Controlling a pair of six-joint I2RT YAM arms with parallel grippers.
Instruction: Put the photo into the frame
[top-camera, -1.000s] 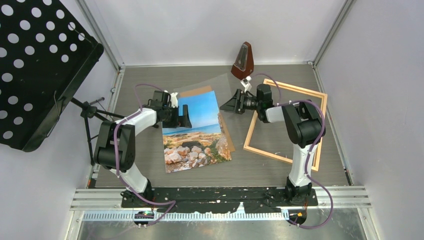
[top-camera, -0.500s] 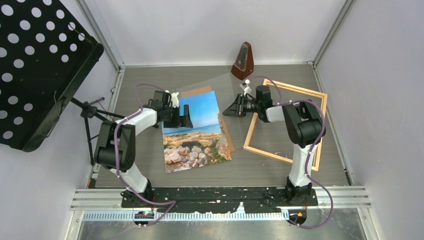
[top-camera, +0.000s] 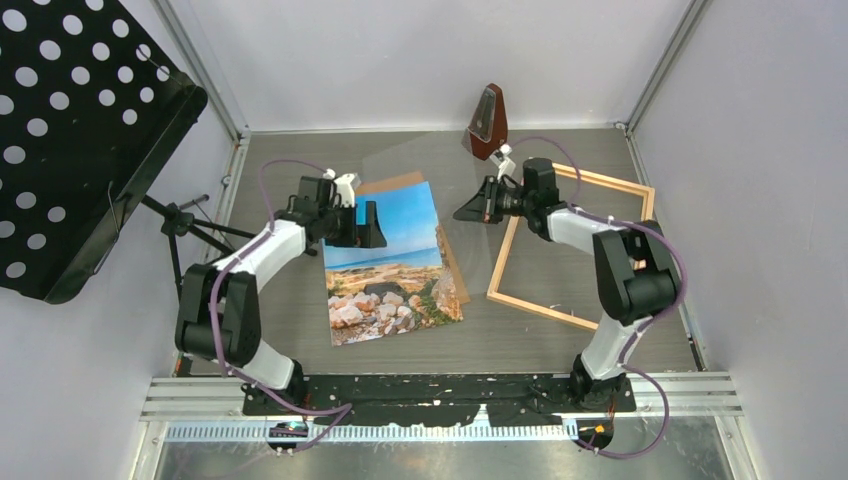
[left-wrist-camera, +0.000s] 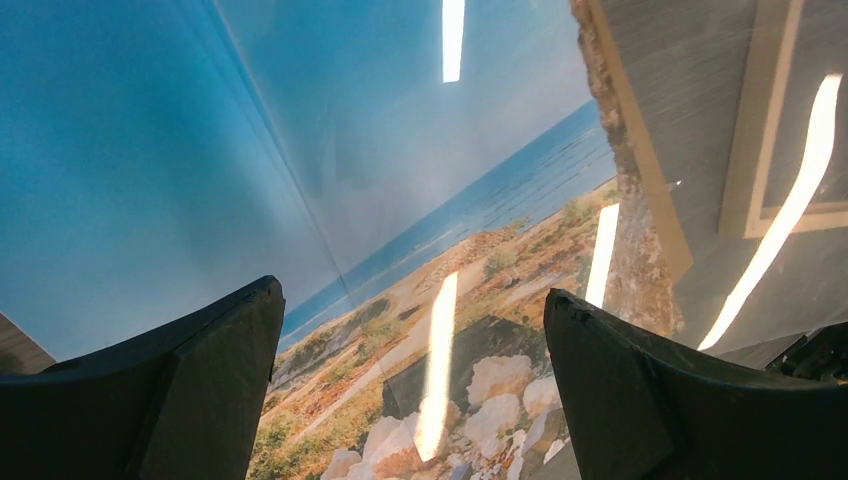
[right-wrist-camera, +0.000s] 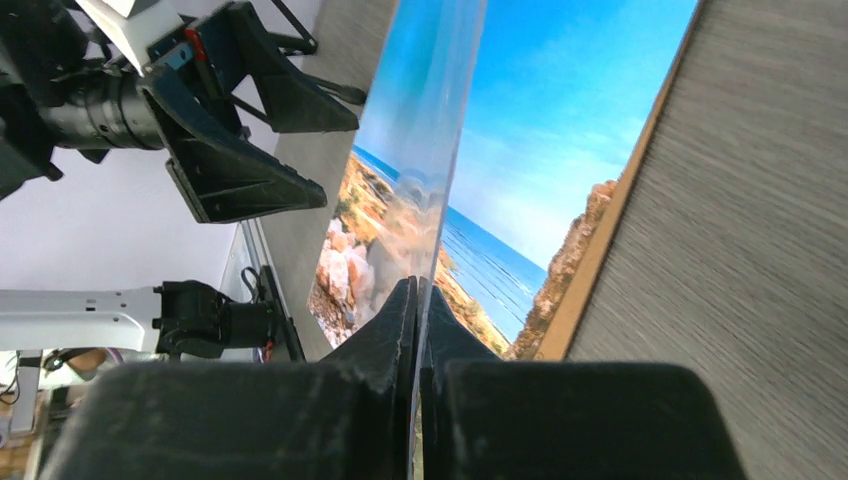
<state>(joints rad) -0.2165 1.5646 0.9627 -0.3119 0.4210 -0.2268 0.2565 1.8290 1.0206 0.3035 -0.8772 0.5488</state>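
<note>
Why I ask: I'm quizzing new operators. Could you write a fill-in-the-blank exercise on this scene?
The right claw is shut on the ___ sheet.
The left claw hangs ___ over the photo.
The photo lies on the ___ backing board.
The frame lies flat and ___.
Missing words: clear; open; brown; empty.

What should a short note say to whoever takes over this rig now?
Left tool: open, holding nothing, above the large print of sky, sea and rocks.
Right tool: shut on the edge of the clear transparent sheet, held tilted above the print.
The print lies on the plain brown backing board; the thin light-wood rectangular frame lies empty to its right.
Nothing is framed yet; the print must go into the frame.
</note>
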